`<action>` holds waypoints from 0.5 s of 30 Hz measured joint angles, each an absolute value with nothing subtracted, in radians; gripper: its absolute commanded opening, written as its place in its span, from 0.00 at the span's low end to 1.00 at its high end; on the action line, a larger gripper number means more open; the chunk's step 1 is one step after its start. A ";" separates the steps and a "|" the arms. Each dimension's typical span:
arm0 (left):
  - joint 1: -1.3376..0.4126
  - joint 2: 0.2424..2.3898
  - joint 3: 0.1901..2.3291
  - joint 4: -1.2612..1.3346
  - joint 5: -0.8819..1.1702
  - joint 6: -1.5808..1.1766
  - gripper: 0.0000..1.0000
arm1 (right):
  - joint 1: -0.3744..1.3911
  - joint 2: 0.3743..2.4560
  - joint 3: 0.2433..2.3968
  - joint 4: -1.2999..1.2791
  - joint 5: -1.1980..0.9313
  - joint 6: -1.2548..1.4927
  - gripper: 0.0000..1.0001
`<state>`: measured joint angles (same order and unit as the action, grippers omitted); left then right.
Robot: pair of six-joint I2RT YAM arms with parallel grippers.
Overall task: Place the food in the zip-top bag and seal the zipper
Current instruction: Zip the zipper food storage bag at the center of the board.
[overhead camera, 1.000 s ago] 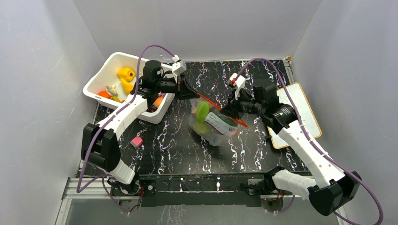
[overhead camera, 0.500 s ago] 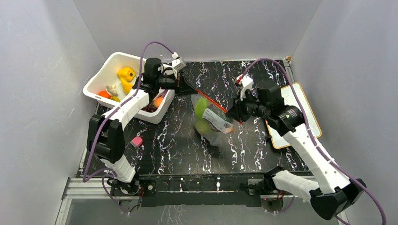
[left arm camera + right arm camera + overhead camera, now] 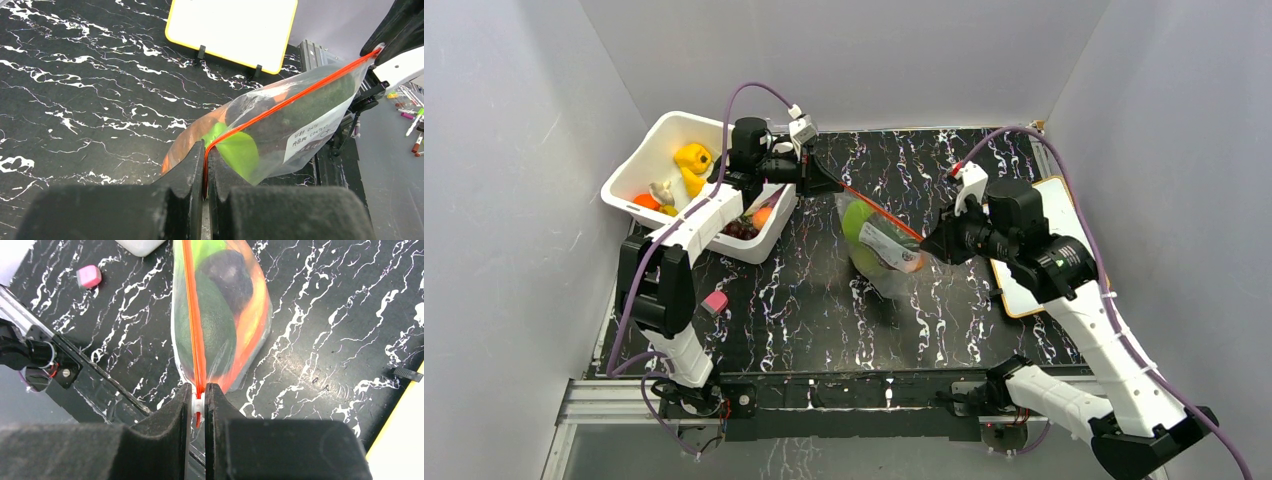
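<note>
Two claws stretch a filled zip-top bag [image 3: 876,262] between them.
The left gripper [image 3: 205,167] and right gripper [image 3: 198,401] each clamp tight on one end of the zipper [image 3: 295,95]; food [image 3: 215,325] sags just beyond them. The thin, slippery film likely handles best by that stiffer strip.

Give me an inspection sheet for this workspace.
Surface: black marbled table.
Job's things: zip-top bag holds green, orange and dark food; zipper stretched taut between both grippers.
Clutter: white bin holding more food; pink block; yellow-rimmed board.
Grippers: left gripper and right gripper each shut on a zipper end.
Cables: purple cables along both arms, away from the bag.
Surroundings: grey walls; coloured marker pens beyond the table edge.
</note>
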<state>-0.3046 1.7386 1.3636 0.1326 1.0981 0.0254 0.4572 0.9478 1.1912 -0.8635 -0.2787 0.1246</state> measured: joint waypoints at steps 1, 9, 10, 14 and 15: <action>-0.305 1.739 1.364 0.134 1.100 0.023 0.00 | 0.457 0.941 1.191 -0.862 -0.279 0.131 0.00; -0.305 1.706 1.339 0.172 1.085 -0.025 0.00 | 0.457 0.869 1.100 -0.761 -0.353 0.170 0.00; -0.303 1.688 1.327 0.171 1.079 -0.029 0.00 | 0.457 0.868 1.093 -0.760 -0.365 0.171 0.00; -0.290 1.600 1.269 0.166 1.049 -0.056 0.00 | 0.456 0.870 1.090 -0.752 -0.412 0.176 0.00; -0.287 1.575 1.254 0.163 1.038 -0.062 0.04 | 0.456 0.870 1.089 -0.751 -0.419 0.176 0.00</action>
<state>-0.2871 1.5749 1.2537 0.1627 1.0382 -0.0616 0.4561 0.8696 1.0893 -0.7509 -0.4191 0.1757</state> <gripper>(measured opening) 0.014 0.089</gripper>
